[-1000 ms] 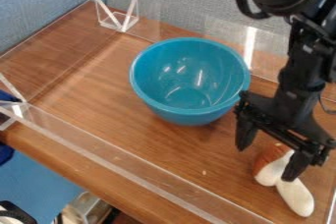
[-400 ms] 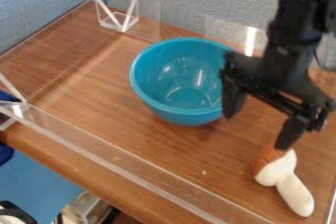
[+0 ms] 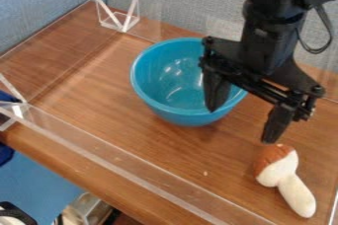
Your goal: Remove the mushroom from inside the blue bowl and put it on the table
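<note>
The mushroom [image 3: 282, 173], with a reddish-brown cap and a cream stem, lies on its side on the wooden table [image 3: 93, 66] at the front right. It is outside the blue bowl [image 3: 179, 79], which stands near the middle and looks empty. My gripper [image 3: 247, 107] hangs open above the bowl's right rim, its two black fingers spread wide with nothing between them. One finger [image 3: 215, 93] overlaps the bowl's right side; the other points down just above the mushroom.
Clear acrylic walls run along the table's front edge [image 3: 119, 165] and left side. A clear triangular bracket [image 3: 119, 17] stands at the back left corner. A grey wall rises behind the table.
My open gripper has lifted off the mushroom at the front right and moved up and left toward the bowl. The mushroom stays on the table, now fully visible.
</note>
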You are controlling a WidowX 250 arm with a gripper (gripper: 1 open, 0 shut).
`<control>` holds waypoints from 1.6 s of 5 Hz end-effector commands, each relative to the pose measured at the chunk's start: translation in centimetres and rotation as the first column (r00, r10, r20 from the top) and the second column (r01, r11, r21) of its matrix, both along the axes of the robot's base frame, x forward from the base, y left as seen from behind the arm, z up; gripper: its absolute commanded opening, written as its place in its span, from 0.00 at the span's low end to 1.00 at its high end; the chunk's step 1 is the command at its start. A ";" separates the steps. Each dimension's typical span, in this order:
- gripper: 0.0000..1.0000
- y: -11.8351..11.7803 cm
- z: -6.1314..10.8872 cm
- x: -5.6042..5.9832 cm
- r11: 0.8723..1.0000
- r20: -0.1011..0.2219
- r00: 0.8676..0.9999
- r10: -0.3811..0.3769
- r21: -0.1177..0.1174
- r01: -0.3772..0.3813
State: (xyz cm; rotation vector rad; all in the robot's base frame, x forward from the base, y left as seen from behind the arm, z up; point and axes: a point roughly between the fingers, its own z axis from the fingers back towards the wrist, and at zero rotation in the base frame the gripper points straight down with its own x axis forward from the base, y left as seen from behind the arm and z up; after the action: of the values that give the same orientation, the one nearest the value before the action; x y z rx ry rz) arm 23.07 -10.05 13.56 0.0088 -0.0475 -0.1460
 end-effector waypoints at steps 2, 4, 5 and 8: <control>1.00 -0.5 -0.1 0.6 0.999 0.014 1.000 -0.011 -0.036 0.011; 1.00 -0.4 -0.5 0.5 0.999 -0.011 1.000 -0.007 -0.037 0.007; 1.00 0.0 -0.6 0.5 0.999 -0.027 1.000 -0.003 -0.037 0.002; 1.00 0.3 -1.3 1.4 0.999 -0.041 0.999 0.009 -0.042 -0.011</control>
State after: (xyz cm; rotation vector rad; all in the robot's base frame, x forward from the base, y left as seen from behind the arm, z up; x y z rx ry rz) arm 23.70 -9.68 11.20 -0.0223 0.0355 -0.1427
